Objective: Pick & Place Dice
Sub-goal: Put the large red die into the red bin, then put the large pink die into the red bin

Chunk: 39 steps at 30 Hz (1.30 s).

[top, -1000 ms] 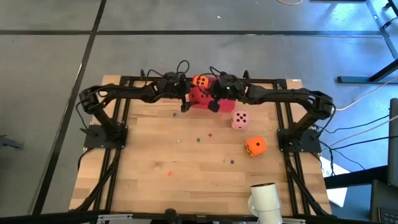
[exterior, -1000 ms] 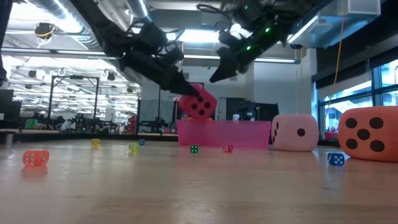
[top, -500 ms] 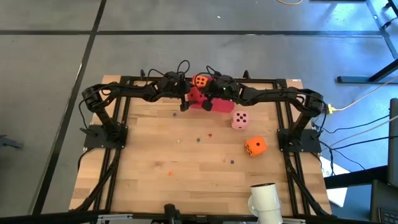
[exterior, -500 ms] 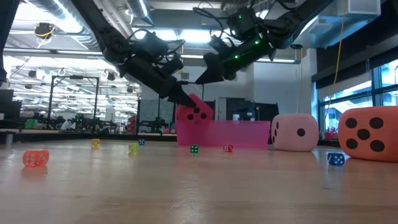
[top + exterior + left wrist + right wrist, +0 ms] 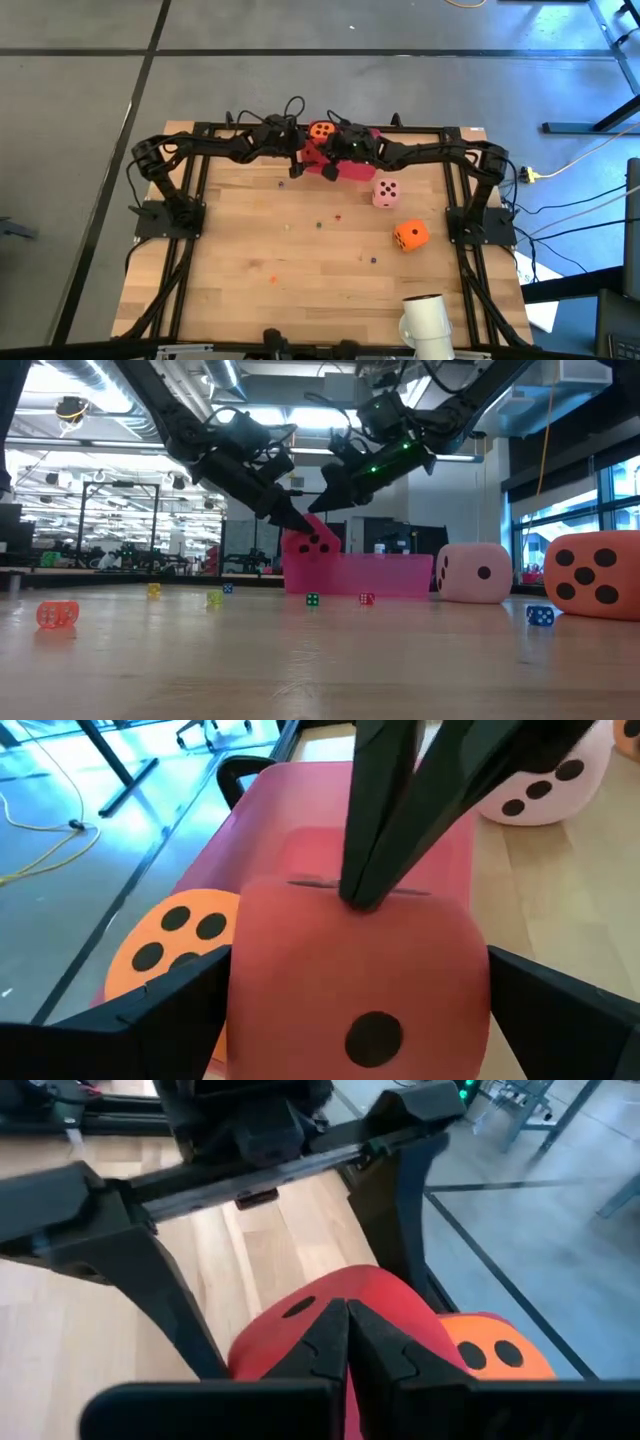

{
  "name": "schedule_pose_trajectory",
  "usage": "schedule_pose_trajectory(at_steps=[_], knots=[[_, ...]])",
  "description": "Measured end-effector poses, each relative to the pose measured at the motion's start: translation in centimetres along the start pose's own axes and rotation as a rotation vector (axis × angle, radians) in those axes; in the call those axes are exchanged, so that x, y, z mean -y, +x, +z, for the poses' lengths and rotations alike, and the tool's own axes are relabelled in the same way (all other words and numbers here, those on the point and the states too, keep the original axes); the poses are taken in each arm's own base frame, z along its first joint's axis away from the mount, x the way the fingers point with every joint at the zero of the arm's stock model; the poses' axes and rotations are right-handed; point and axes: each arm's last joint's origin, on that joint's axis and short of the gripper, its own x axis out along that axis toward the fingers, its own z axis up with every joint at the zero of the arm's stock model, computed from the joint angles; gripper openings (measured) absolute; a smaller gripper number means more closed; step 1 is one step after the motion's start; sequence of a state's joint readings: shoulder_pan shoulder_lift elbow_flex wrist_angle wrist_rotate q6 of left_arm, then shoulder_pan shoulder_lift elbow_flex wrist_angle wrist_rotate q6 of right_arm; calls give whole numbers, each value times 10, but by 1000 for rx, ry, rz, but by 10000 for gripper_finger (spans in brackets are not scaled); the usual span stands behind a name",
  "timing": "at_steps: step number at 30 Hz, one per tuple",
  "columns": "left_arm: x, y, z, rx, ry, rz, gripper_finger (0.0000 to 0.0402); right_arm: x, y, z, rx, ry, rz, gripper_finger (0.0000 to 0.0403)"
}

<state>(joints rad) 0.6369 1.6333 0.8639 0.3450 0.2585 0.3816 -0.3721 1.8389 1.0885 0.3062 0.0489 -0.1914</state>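
The red die (image 5: 360, 980) is at the left end of the flat pink tray (image 5: 355, 170), at the table's far middle. An orange die (image 5: 321, 131) lies just behind it in the tray. My left gripper (image 5: 299, 160) is open around the red die from the left. My right gripper (image 5: 330, 166) is shut, with its tips on the same die. The pale pink die (image 5: 386, 192) and the second orange die (image 5: 409, 235) rest on the wood to the right of the tray. My left gripper has the red die between its two fingers (image 5: 150, 1010), one on each of two opposite side faces (image 5: 245, 990). The fingers slant down from the table's left. The die sits tilted at the tray's rim, a one-pip face toward the wrist camera. My right gripper touches the red die's upper face (image 5: 365, 905) with its shut fingertips (image 5: 348, 1335). The fingers slant down from the table's right.
Tiny coloured dice lie scattered on the wood (image 5: 58, 614), (image 5: 313, 599), (image 5: 540, 615). A white cylinder (image 5: 425, 320) stands at the near right edge. Both arms cross close together over the tray's left end. There is open wood toward the near side.
My left gripper has gone down with the red die, from above the tray toward its left end, and has then kept still. My right gripper has moved left and down toward the red die, and its tips have come onto it.
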Motion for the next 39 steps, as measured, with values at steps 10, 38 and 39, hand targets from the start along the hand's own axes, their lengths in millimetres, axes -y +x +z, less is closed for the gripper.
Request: schedule_pose_trajectory(at_steps=[10, 38, 39], knots=[[-2, -19, 18, 52, -12, 14, 400, 10, 1, -14, -106, 8, -29, 9], [13, -113, 50, -51, -97, -25, 400, -3, -111, 47, -161, -90, -87, 9], [13, -117, 51, -49, -96, -24, 400, -2, -113, 49, -146, -97, -91, 9]])
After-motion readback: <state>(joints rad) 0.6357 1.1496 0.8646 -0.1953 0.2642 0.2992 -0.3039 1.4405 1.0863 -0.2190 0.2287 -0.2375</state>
